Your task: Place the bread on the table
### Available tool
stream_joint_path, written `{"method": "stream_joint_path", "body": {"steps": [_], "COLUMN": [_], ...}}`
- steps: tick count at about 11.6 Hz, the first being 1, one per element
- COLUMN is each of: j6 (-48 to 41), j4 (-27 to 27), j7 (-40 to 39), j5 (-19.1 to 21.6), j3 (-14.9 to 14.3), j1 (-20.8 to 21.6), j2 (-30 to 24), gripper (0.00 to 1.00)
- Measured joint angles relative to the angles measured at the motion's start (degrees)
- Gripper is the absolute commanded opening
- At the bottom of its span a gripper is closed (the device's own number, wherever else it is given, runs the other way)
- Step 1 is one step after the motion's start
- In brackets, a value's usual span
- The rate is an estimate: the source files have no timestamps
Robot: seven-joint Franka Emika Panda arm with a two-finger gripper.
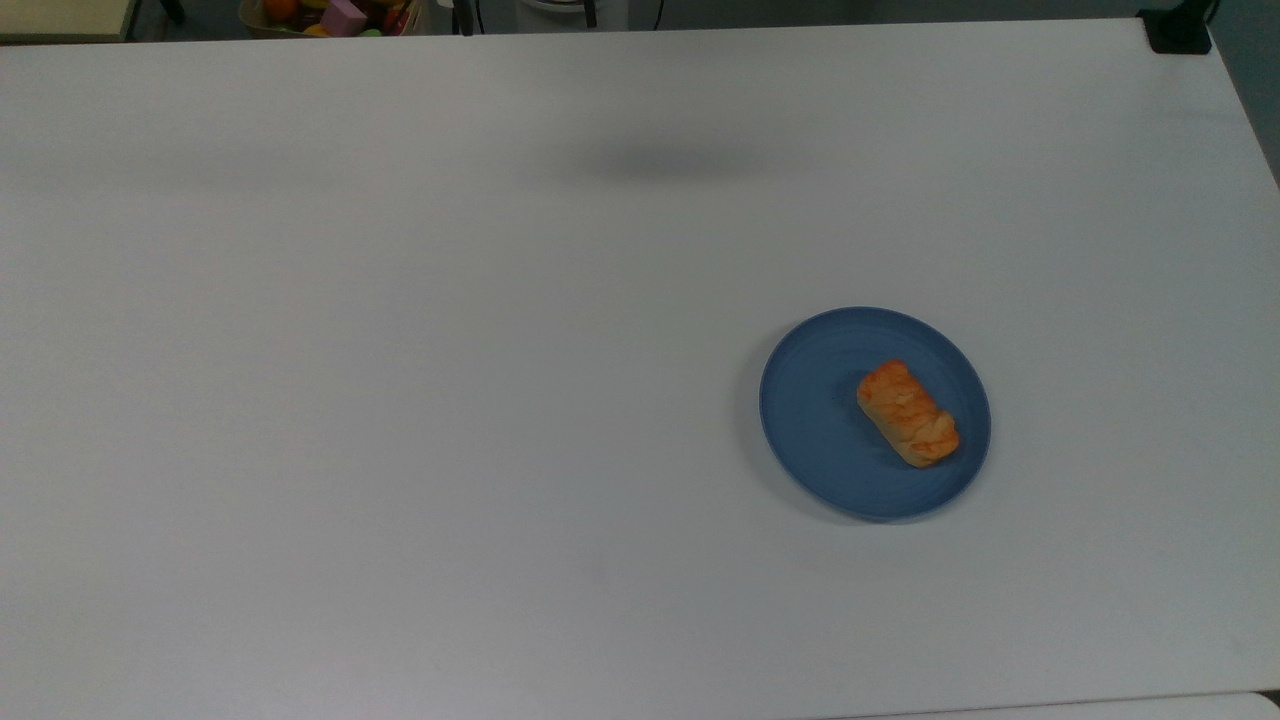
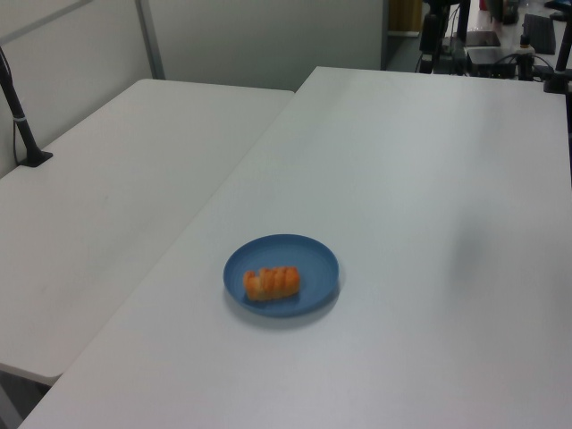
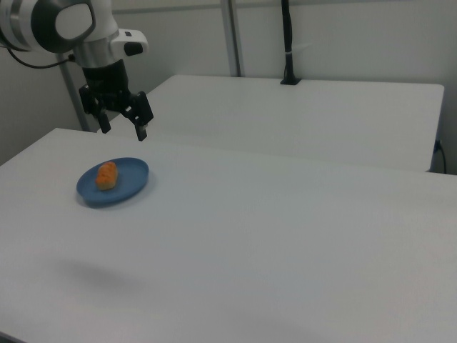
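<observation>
The bread (image 1: 908, 413) lies on the plate (image 1: 815, 420); plate on table (image 1: 400, 400).

Bread (image 1: 908, 413) showing golden-orange, ridged; plate (image 1: 810, 420) showing plain blue; table (image 1: 400, 350) showing plain white; gripper (image 3: 123, 126) showing black.

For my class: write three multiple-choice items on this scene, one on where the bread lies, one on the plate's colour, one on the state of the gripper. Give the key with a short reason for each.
1. Where is the bread?
A. on the plate
B. on the bare table
C. in the gripper

2. What colour is the plate?
A. red
B. blue
C. green

3. In the right view, how is the gripper?
A. shut on the bread
B. resting on the table
C. open and empty, in the air

Key: 1 A, the bread lies inside the plate's rim, off centre. 2 B, the round plate on the white table is blue. 3 C, the fingers stand apart with nothing between them, up in the air.
</observation>
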Motion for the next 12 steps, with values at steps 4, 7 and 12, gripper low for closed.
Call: {"method": "stream_joint_path", "body": {"steps": [4,7,12], "j6": [0.0,0.8,4.1], "j4": [-0.1,2.1,15.5], "j7": [-0.1,-0.1,-0.1], "j5": [0.1,0.1,0.1], "j3": [0.6,0.8,1.0], "j1": [2.8,5.7,12.1], "j2": [1.4,5.0,16.9], "gripper": [1.00,1.00,1.00]}}
